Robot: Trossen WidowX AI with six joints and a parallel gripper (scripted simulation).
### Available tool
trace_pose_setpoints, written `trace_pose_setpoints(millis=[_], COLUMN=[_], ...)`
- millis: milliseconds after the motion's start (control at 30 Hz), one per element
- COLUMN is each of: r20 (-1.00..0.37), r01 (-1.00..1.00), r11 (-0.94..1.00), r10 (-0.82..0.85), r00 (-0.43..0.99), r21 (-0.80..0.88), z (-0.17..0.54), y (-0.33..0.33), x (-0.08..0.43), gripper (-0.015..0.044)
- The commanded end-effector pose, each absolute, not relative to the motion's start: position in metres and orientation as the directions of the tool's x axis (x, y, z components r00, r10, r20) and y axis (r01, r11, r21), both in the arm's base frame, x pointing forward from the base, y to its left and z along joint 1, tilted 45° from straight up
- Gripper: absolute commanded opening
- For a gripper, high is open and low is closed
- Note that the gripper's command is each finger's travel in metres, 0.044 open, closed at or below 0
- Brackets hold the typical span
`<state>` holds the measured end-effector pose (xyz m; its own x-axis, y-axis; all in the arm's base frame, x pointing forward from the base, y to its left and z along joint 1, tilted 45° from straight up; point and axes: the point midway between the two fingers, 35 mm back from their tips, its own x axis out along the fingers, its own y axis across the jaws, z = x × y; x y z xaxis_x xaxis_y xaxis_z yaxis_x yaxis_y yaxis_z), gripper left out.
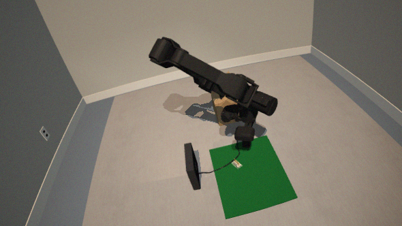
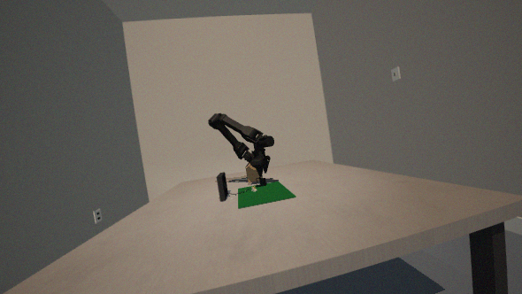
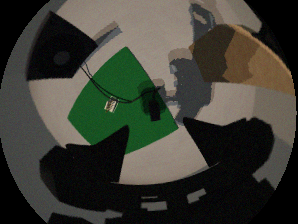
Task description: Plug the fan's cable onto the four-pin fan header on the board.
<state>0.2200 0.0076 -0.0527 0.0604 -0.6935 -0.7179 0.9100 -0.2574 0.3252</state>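
Pincer (image 3: 156,124) spread wide, holding nothing, black plug (image 3: 155,111) on green board (image 1: 253,180) (image 2: 266,196) (image 3: 107,80), beside white header (image 1: 237,164) (image 2: 254,189) (image 3: 113,104)

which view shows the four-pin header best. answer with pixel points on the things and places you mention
The top view: the white header (image 1: 237,164) (image 2: 254,189) (image 3: 111,105) stands out there, its gold pins distinguishable. The wrist view shows it small and blurry; the exterior view reduces it to a pale speck.

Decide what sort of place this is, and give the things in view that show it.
Probably a plain indoor room set up as a robotics or electronics workspace: a jointed black arm stands over a table, a green board lies there, and a wall carries a socket.
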Motion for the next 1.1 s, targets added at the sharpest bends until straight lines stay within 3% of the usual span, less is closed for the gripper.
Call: trace_pose_setpoints(millis=[0, 967, 1067], r20=[-0.713, -0.71, -0.715], r01=[0.914, 0.913, 0.91], r11=[-0.251, -0.25, -0.258], r10=[-0.699, -0.702, -0.697], r00=[0.058, 0.058, 0.058], r21=[0.32, 0.321, 0.325], z=[-0.057, -0.087, -0.086], y=[0.002, -0.029, -0.027], x=[0.219, 0.22, 0.222], gripper=[0.044, 0.044, 0.0361])
